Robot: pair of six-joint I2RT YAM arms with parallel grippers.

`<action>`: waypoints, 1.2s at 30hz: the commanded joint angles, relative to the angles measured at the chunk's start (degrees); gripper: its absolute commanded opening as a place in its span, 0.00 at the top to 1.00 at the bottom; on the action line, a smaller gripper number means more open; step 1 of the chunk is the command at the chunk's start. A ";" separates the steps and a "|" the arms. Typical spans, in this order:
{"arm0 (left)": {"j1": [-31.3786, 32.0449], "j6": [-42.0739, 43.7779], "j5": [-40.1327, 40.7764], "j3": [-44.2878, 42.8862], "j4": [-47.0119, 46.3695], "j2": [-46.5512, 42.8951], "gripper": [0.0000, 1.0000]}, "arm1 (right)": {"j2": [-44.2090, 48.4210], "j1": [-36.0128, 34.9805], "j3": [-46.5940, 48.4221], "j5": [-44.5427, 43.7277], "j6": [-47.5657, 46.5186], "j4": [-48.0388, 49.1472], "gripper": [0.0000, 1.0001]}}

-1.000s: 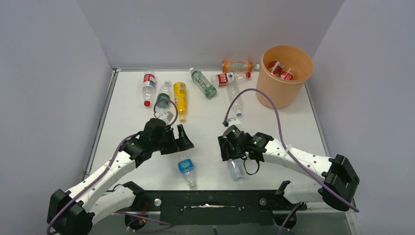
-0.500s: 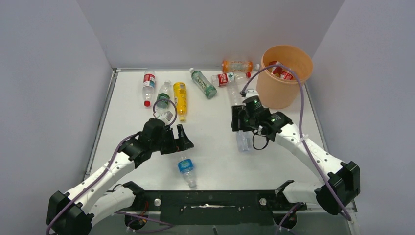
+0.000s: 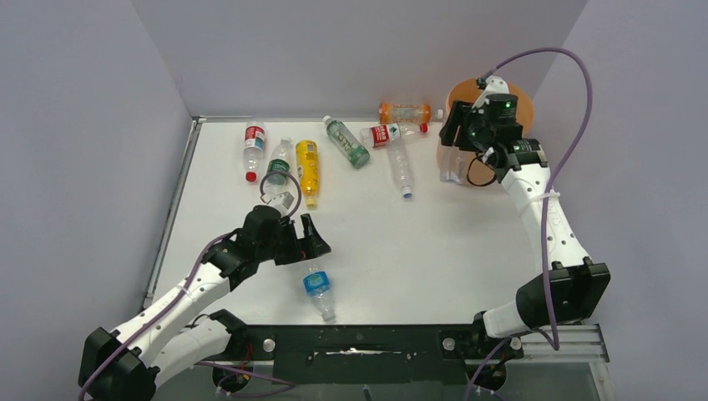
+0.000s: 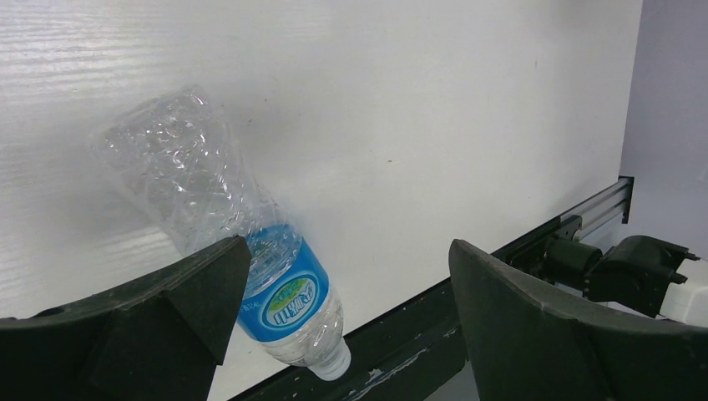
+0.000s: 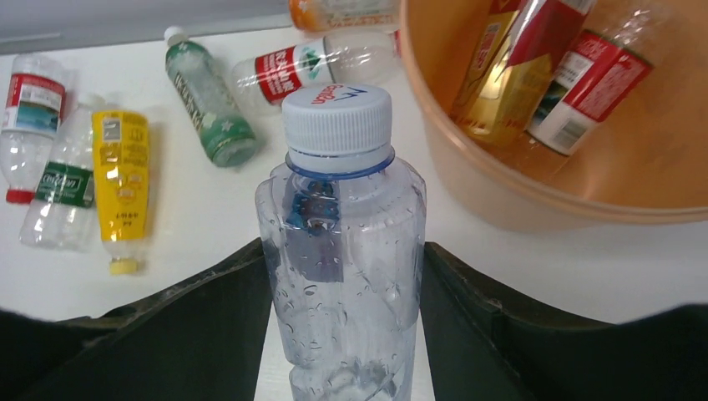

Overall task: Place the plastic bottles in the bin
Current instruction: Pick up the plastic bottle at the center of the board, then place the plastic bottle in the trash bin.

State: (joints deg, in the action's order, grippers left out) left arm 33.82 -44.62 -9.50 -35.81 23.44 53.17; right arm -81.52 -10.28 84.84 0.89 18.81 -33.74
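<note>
Grips a clear white-capped bottle (image 3: 454, 164) in the right gripper (image 5: 342, 259) beside the rim of the peach-orange bin (image 5: 534, 205), upper right, with the left gripper (image 4: 346, 259) wide apart over a blue-labelled bottle (image 4: 284, 296) lying lower centre.

Right arm only. A second ago my right gripper (image 3: 461, 138) sits low over the near middle of the table (image 3: 434, 251), clamped on the clear white-capped bottle (image 3: 455, 164). Half a second ago it is partway out, just short of the bin (image 5: 659, 159). Now the arm is stretched to the far right corner and the gripper hangs at the bin's near-left rim, hiding most of its mouth from above. The bottle has come with me, lifted off the table, cap toward my wrist camera, just outside the rim. My purple cable (image 3: 576, 92) no longer droops across the blue-capped bottle (image 3: 402, 170). It loops high against the wall.
</note>
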 commanded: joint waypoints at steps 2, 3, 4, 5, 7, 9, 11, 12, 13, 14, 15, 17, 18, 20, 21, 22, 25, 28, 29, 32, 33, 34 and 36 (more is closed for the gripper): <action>0.27 -0.25 -0.67 0.81 -3.78 -1.03 0.09 | -4.00 5.70 9.43 4.58 -1.10 6.09 0.41; 0.28 -0.25 -0.69 0.80 -3.91 -0.90 0.09 | -4.95 6.51 10.94 5.16 -0.97 6.13 0.41; 0.20 -0.29 -0.72 0.95 -4.07 -0.69 0.09 | -5.90 7.35 12.55 5.89 -0.77 6.20 0.41; 0.24 -0.36 -0.79 0.99 -4.36 -0.44 0.09 | -6.77 8.06 13.86 6.56 -0.52 6.27 0.41; 0.28 -0.38 -0.91 0.97 -4.69 -0.03 0.09 | -8.12 9.42 16.28 8.11 0.08 6.65 0.41; 0.28 -0.31 -1.09 0.70 -5.01 0.74 0.09 | -9.46 10.74 18.29 9.87 0.91 7.35 0.41; 0.24 -0.29 -1.07 0.31 -5.30 1.52 0.09 | -10.19 11.95 19.72 11.40 1.66 8.56 0.41; 0.26 -0.30 -1.10 0.05 -5.33 1.81 0.09 | -10.64 12.56 20.39 11.91 1.91 9.19 0.40; 0.21 -0.23 -1.07 -0.21 -5.50 2.18 0.09 | -11.05 13.39 21.23 12.39 2.21 10.04 0.40; 0.26 -0.20 -0.99 -0.52 -5.47 2.34 0.09 | -11.52 14.11 21.93 13.00 2.53 10.68 0.40; 0.23 -0.20 -0.98 -0.91 -5.24 2.54 0.09 | -11.94 14.93 22.47 13.46 2.92 11.45 0.40; 0.25 -0.19 -0.95 -1.47 -4.88 2.67 0.09 | -12.89 16.83 23.64 14.51 3.92 13.01 0.40; 0.27 -0.22 -0.82 -1.62 -4.66 2.61 0.09 | -13.30 17.85 24.08 14.95 4.69 13.74 0.40; 0.28 -0.12 -0.64 -1.63 -4.18 2.70 0.09 | -14.18 20.18 24.61 16.27 6.53 15.82 0.40; 0.22 -0.12 -0.61 -1.63 -3.88 2.76 0.09 | -14.52 21.20 24.75 16.72 7.44 16.87 0.40; 0.25 -0.12 -0.52 -1.63 -3.70 2.81 0.09 | -15.00 22.30 24.90 17.43 8.48 18.01 0.40; 0.28 -0.19 -0.40 -3.18 -3.37 3.05 0.09 | -17.14 24.89 26.53 19.72 10.99 20.13 0.40; 0.32 -0.44 -0.13 -3.29 -3.11 3.18 0.09 | -20.38 26.01 29.83 20.62 11.50 19.85 0.40; 0.36 -0.46 -0.02 -3.36 -2.86 3.21 0.09 | -21.45 26.17 30.32 20.89 11.51 19.63 0.40; 0.29 -0.73 0.66 -3.47 -1.86 3.37 0.09 | -24.15 26.37 33.01 21.55 11.65 19.03 0.39; 0.29 -0.85 0.90 -3.43 -1.63 3.48 0.09 | -24.75 26.37 33.09 21.75 11.69 19.01 0.39; 0.35 -1.01 1.07 -3.39 -1.31 3.58 0.09 | -25.24 26.37 33.03 22.14 11.76 19.03 0.38; 0.37 -1.29 1.30 -3.18 -0.72 3.73 0.09 | -26.43 26.35 33.10 22.70 11.63 18.41 0.35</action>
State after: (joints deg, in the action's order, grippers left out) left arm 33.82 -45.01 -9.19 -36.51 22.28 56.66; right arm -107.22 16.43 115.09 20.78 29.67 -18.02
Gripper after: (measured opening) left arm 0.912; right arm 0.623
